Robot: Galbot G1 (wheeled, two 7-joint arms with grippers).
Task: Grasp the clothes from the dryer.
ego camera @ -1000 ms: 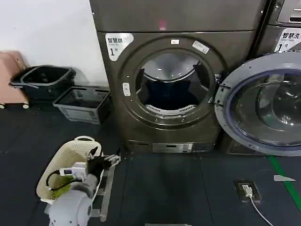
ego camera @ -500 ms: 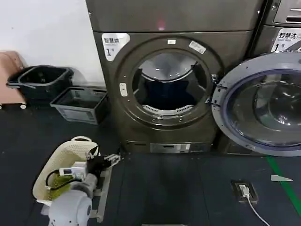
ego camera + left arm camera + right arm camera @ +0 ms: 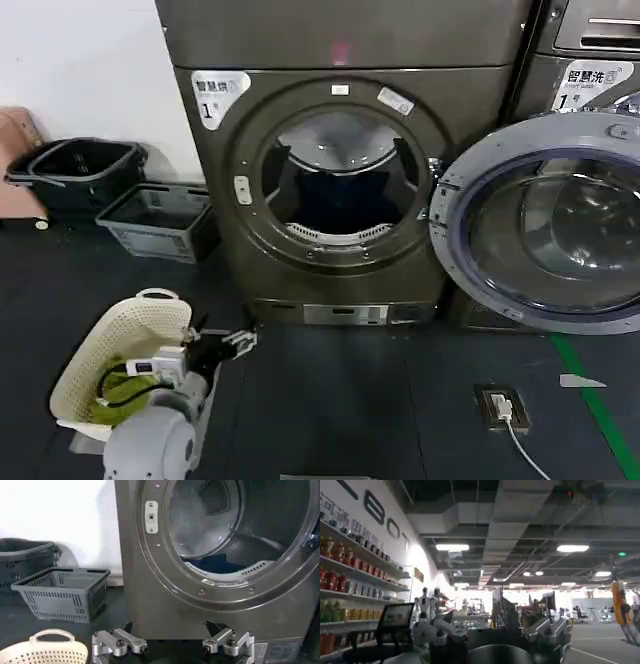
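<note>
Left tool [image 3: 173, 647] wide open, empty, before bronze-grey dryer [image 3: 340, 180], its porthole door open.

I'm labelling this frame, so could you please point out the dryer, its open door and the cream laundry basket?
dryer [image 3: 250, 240]: head view, bronze front panel left of the porthole.
open door [image 3: 455, 240]: head view, grey rim of the swung-out round door.
cream laundry basket [image 3: 125, 330]: head view, perforated side wall.

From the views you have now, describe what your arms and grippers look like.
The left arm is rounded silver-grey, with a white module and black cable loop at its wrist. The left gripper has silver linkage fingers with dark tips on a black body. The right gripper looks alike.
</note>
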